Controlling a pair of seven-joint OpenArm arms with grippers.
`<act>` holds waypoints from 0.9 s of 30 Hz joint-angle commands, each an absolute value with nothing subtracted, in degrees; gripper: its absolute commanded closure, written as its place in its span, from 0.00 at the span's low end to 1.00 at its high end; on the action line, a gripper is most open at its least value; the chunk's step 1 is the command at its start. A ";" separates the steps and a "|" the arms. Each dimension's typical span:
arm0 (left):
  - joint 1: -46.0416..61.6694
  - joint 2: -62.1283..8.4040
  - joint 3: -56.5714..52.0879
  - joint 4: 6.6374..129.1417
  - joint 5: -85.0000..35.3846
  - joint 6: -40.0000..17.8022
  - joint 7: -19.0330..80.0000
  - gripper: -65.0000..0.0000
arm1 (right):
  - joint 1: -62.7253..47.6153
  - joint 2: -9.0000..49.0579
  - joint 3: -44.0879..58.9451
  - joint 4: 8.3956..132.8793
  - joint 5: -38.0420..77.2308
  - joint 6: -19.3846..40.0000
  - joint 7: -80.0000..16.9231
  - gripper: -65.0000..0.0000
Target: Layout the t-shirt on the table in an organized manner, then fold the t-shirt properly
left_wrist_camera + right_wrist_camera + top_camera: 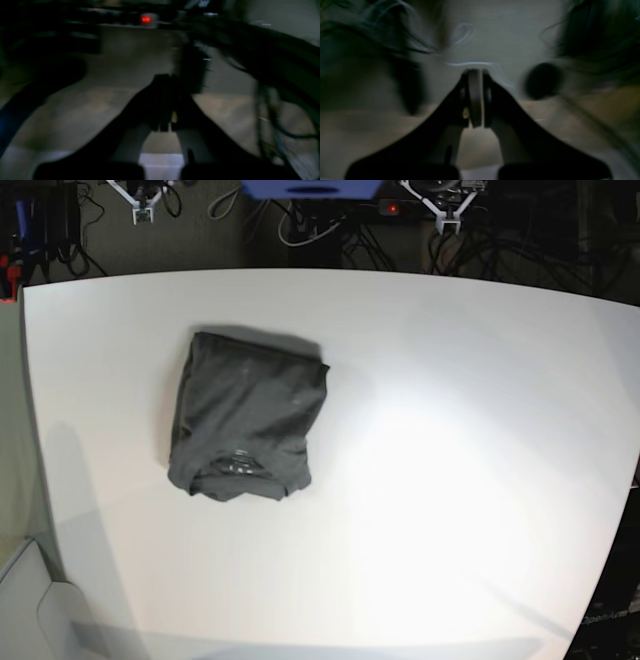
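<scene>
Shirt (247, 412) lying folded into a compact, roughly rectangular packet on the left half of the worktop (470, 460) in the base view, collar toward the near edge, well apart from every edge. Looks soft, light and limp; likely to sag and slide apart if lifted by 1 layer only. Best taken at 2 corners of the packet at once, pinching through all layers, or at the shoulders beside the collar if re-spreading is wanted. Faint pale mark inside the collar, too small to read; no other writing legible.

Left fingers (165, 100) pressed together, holding nothing, off the worktop over dim floor. Right fingers (475, 97) likewise pressed together and empty. Both wrist views blurred.
</scene>
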State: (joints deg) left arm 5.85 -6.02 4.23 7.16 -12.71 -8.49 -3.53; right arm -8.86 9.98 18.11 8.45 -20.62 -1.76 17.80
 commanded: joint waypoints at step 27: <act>3.21 -4.18 3.74 6.99 -7.69 10.42 -9.19 0.99 | -5.23 4.00 13.85 8.31 -21.05 -14.55 17.54 1.00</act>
State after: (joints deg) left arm 3.27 -4.23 3.60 6.74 -7.92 10.11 -8.67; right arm -5.28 3.42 13.80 8.19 -21.04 -13.58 17.02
